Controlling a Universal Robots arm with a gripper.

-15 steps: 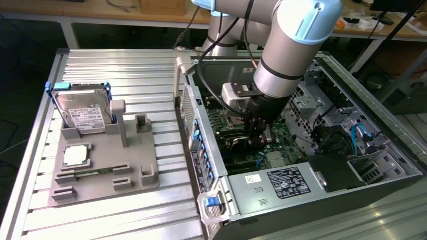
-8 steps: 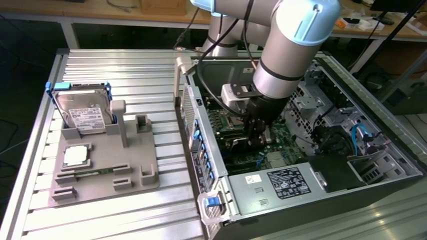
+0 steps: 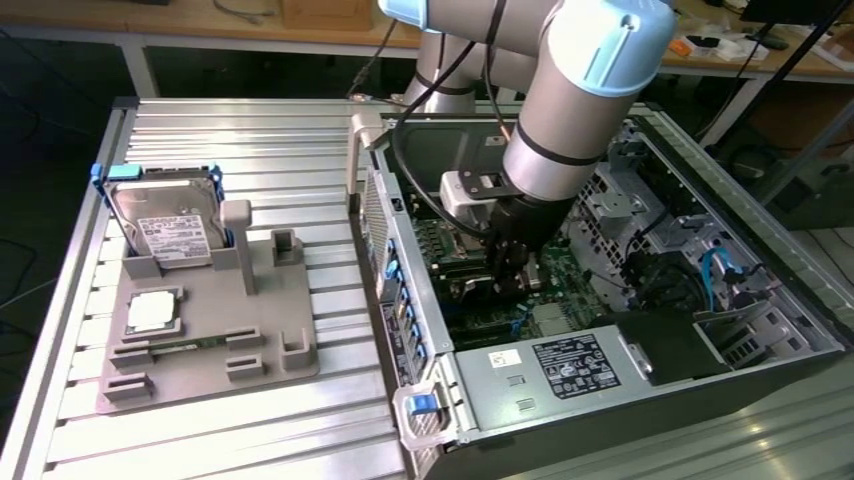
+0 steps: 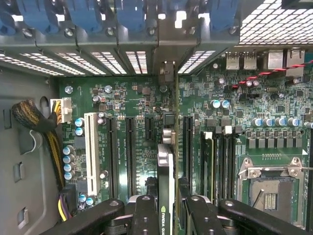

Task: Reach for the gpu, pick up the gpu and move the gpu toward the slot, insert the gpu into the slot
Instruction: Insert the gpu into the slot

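My gripper (image 4: 168, 215) is shut on the gpu (image 4: 166, 176), which shows edge-on between the two black fingers (image 4: 145, 215) as a thin card with a silver bracket end. The card stands upright over the green motherboard (image 4: 137, 98), in line with a gap in the case's rear bracket row. The slot lies under the card and is hidden by it. In the exterior view the gripper (image 3: 515, 280) reaches down inside the open computer case (image 3: 400, 250), low over the motherboard.
Black expansion connectors (image 4: 129, 147) and a white one (image 4: 90, 152) lie beside the card, memory strips with white clips (image 4: 215, 147) and the processor socket (image 4: 266, 188) on its other side. A cable bundle (image 4: 36, 120) runs along the case wall. The hard drive (image 3: 163, 225) and processor chip (image 3: 151, 312) rest on a grey holder outside.
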